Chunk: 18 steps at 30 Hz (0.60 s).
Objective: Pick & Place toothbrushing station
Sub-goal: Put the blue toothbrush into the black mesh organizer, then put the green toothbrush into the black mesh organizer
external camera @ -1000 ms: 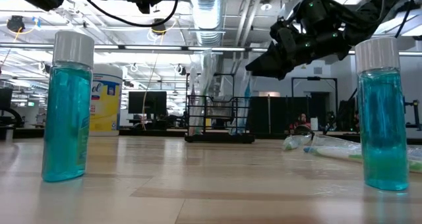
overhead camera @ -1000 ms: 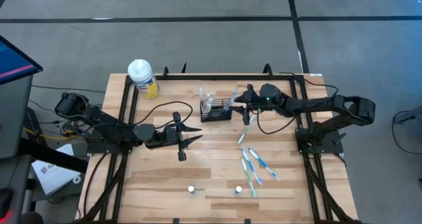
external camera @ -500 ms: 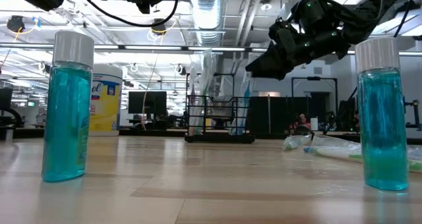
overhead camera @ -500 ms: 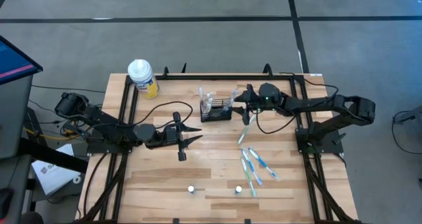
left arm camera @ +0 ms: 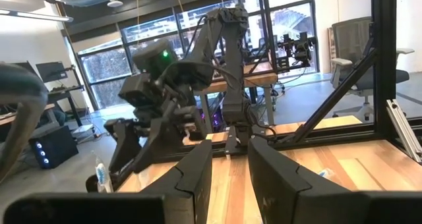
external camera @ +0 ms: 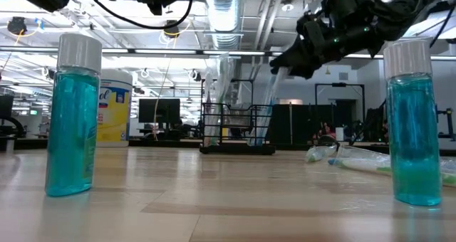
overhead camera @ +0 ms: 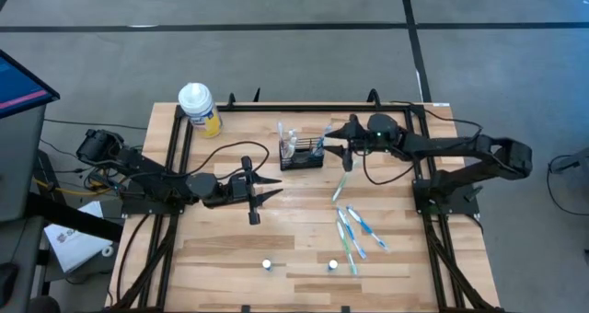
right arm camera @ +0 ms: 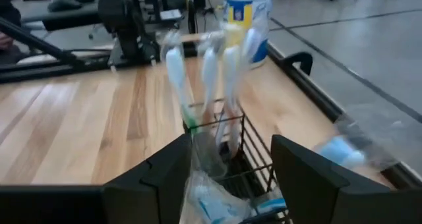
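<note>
The right gripper (overhead camera: 336, 140) has drawn back from the toothbrushing station (overhead camera: 301, 155) and lifted in the low view, its fingers (right arm camera: 310, 168) spread wider than a second ago. A wrapped toothbrush (external camera: 266, 103) once hidden behind them now shows leaning in the compartment just ahead of the fingers.
</note>
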### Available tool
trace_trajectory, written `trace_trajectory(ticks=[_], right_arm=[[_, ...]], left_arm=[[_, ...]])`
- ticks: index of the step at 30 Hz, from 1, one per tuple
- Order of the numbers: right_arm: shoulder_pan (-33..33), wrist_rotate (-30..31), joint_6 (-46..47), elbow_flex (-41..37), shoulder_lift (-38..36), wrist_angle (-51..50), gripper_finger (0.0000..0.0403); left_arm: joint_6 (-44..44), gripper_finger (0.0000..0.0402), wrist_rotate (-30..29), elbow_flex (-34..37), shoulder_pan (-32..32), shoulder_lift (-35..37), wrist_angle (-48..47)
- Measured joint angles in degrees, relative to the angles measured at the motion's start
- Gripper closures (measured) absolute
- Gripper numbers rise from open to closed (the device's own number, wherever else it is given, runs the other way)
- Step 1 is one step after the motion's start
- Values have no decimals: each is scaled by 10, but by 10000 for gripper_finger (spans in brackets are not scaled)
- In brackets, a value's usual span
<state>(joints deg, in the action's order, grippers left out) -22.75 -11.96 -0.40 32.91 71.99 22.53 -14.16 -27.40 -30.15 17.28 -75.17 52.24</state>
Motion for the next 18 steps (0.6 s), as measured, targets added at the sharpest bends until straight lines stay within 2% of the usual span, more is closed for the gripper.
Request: trace_trajectory(ticks=[9, 18], right_arm=[[-3, 0, -1, 0, -76, -71, 204], [-3, 0, -17, 0, -131, -256, 218]], left_arm=[[0, 309, 0, 0, 0, 0, 0], [0, 309, 0, 0, 0, 0, 0]])
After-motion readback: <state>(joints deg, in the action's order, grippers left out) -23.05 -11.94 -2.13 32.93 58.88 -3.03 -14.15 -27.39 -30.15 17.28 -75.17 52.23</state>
